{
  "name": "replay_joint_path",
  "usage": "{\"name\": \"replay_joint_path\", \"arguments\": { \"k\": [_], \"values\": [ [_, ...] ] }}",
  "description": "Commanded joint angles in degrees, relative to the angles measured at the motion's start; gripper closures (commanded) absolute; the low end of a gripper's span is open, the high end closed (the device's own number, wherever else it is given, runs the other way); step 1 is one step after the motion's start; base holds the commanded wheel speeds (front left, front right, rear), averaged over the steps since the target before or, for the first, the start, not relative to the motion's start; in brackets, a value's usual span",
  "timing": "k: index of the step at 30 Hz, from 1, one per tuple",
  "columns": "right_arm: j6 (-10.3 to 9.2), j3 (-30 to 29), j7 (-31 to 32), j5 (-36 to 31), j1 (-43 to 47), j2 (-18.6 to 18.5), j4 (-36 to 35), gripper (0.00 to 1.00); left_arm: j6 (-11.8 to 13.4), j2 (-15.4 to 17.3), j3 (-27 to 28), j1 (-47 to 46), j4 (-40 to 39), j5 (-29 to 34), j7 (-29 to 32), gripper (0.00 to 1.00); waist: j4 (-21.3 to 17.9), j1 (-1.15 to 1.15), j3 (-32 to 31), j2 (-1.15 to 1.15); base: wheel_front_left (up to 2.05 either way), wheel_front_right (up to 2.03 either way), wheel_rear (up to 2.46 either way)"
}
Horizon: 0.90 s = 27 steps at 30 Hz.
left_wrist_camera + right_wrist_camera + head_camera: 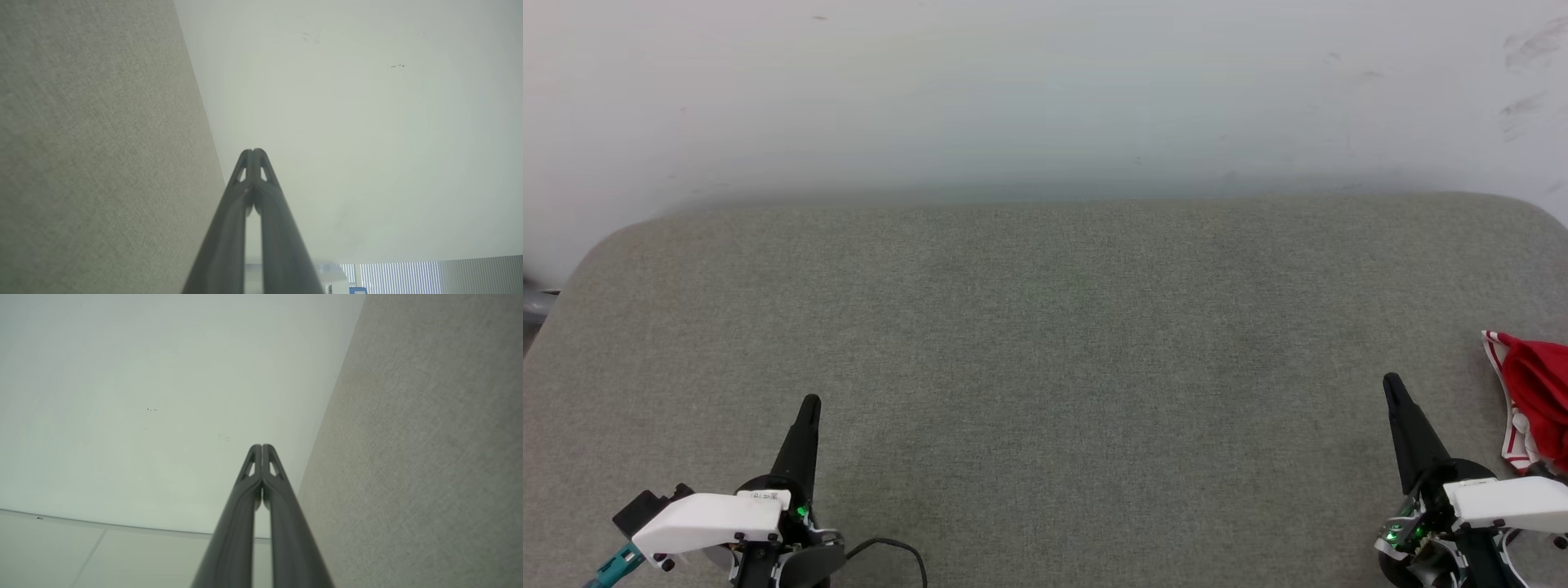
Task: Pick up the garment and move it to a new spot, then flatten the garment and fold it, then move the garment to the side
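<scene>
The bunched red garment with striped trim is left at the grey fabric surface's right edge, presumably moved aside, while the left gripper and right gripper are held clenched and empty.

We find no writing that we can read. A small white label sits on the left gripper near the table's front left corner, and it carries dark marks, but they are too small for us to make out. The garment, bunched at the table's right edge, shows us red cloth and red-white striped trim, with no lettering on the part that faces us.
</scene>
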Motion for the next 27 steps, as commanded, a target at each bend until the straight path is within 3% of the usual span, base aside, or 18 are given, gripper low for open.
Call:
{"name": "replay_joint_path", "arguments": {
  "k": [1,14,27],
  "values": [
    [0.0,-0.1,0.2,0.9,-1.0,0.2,0.1,1.0,-0.4,0.0,0.3,-1.0,0.0,-0.8,0.3,1.0,0.0,0.0,0.0,0.0,0.0,0.0,0.0],
    [0.0,-0.3,0.5,6.0,-1.9,0.4,1.3,1.0,-0.5,-0.2,0.8,-1.4,0.2,-5.9,1.6,1.0,0.2,0.0,0.2,0.0,0.0,0.0,0.0],
    [0.0,-0.3,0.5,5.9,-1.8,0.4,1.3,1.0,-0.5,-0.2,0.8,-1.4,0.2,-5.9,1.7,1.0,0.2,0.0,0.2,0.0,0.0,0.0,0.0]
  ]
}}
